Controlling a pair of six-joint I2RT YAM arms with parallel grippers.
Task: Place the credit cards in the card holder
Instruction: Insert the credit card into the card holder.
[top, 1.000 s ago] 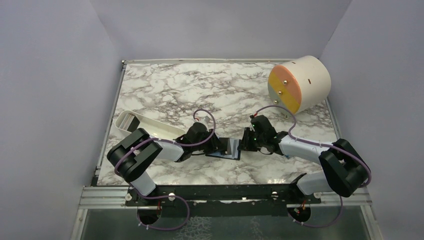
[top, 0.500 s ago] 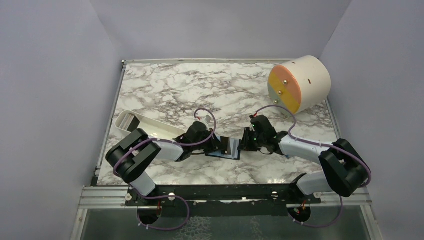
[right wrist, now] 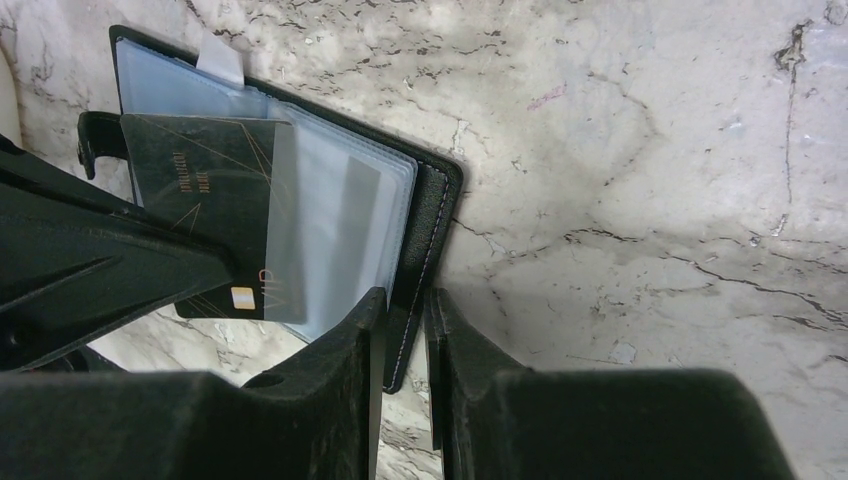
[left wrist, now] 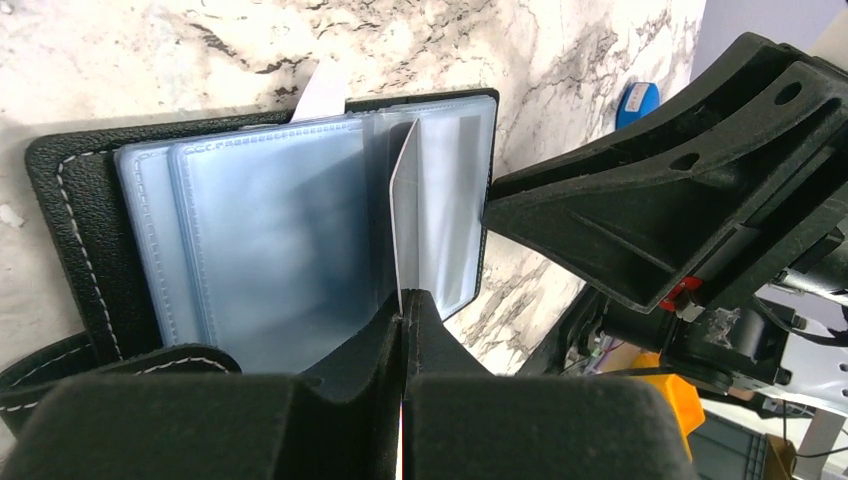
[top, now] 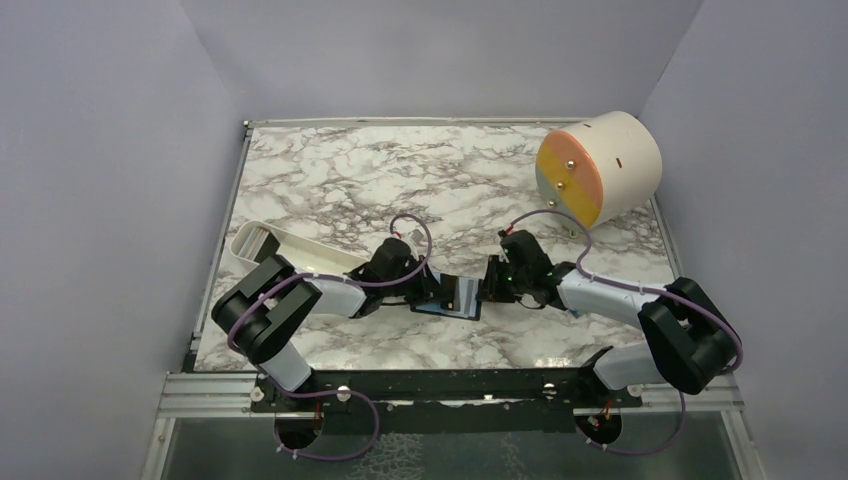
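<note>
left jaws newly tight, dark card

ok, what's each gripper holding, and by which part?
Left fingers pinch a credit card by its trailing edge; right fingers are part open around the card holder's cover edge, not clamping it.

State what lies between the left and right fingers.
The open card holder, a dark credit card held over it; the top view shows this.

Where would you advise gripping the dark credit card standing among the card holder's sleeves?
Probably by its free short end, from the left arm's side, as the left hand does: the credit card stands on edge, its far end among the card holder's clear sleeves.
</note>
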